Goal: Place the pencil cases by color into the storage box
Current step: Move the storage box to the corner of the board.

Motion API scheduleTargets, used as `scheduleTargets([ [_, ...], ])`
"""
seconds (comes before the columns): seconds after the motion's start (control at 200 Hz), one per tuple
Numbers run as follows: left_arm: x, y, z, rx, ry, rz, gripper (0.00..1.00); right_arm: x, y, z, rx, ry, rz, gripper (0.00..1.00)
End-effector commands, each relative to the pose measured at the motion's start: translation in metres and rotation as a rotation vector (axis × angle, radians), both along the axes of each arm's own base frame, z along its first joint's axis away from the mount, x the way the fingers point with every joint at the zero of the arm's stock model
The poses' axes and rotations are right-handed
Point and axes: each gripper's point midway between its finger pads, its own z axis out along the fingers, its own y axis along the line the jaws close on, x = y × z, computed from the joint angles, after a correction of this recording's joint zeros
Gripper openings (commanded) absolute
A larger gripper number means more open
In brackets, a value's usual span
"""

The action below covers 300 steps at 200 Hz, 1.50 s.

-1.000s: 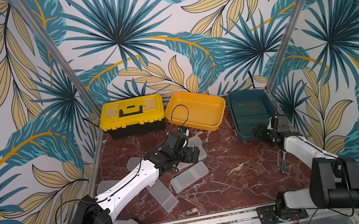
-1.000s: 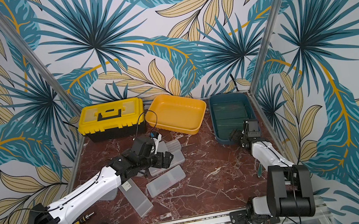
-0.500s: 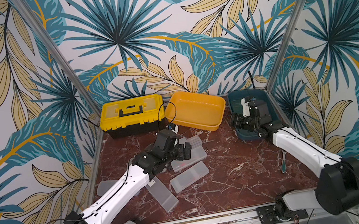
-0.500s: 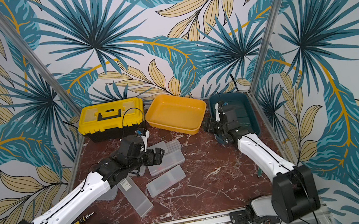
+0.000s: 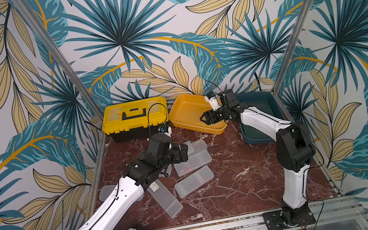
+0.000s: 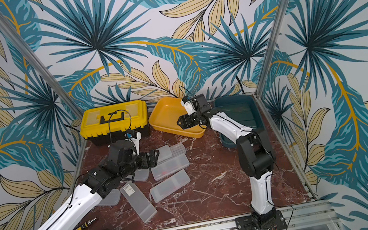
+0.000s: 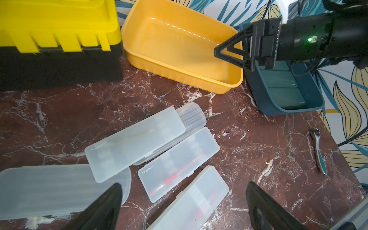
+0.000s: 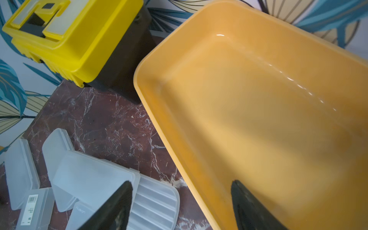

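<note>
Fingers [image 7: 107, 203] of the left gripper [image 5: 185, 152] spread wide and empty over frosted pencil cases [image 5: 192, 162] scattered on the marble table [image 5: 241, 182]. The right gripper [image 5: 203, 119], partly spread and holding nothing, hovers above the yellow tray [image 5: 184, 110]. Green cases [image 7: 284, 95] lie in the teal bin [image 7: 288, 109].

Frosted pencil cases [image 7: 175, 165]: translucent white plastic, matt, smooth, one lid ribbed. Green pencil cases [image 7: 284, 95]: opaque matt plastic. Yellow tray [image 8: 258, 119]: glossy smooth plastic. Teal bin [image 7: 258, 95]: matt plastic. Toolbox [image 7: 59, 20]: yellow-and-black hard plastic. Tabletop [image 7: 249, 143]: polished red marble-look surface.
</note>
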Motion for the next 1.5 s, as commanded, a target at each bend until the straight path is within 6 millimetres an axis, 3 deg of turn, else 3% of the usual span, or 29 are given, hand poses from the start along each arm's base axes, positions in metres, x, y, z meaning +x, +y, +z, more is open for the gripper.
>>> scheduleTargets([
  [0.0, 0.003, 0.0, 0.018, -0.023, -0.026, 0.004, 0.98, 0.0, 0.012, -0.011, -0.064, -0.019, 0.119, 0.79],
  [0.3, 0.005, 0.006, 0.024, -0.019, -0.046, 0.008, 0.97, 0.01, 0.048, -0.044, -0.111, -0.001, 0.261, 0.78],
  [0.626, 0.009, 0.015, 0.032, -0.027, -0.066, 0.034, 0.98, -0.007, 0.076, -0.069, -0.122, 0.021, 0.382, 0.76],
  [0.811, 0.009, 0.015, 0.033, -0.029, -0.067, 0.035, 0.98, -0.003, 0.077, -0.083, -0.135, 0.039, 0.368, 0.71],
  [1.282, 0.01, 0.018, 0.03, -0.015, -0.067, 0.042, 0.98, 0.012, 0.087, -0.091, -0.126, 0.012, 0.369, 0.63],
  [1.497, 0.008, 0.021, 0.034, -0.02, -0.081, 0.047, 0.98, 0.005, 0.086, -0.095, -0.145, 0.041, 0.388, 0.56],
])
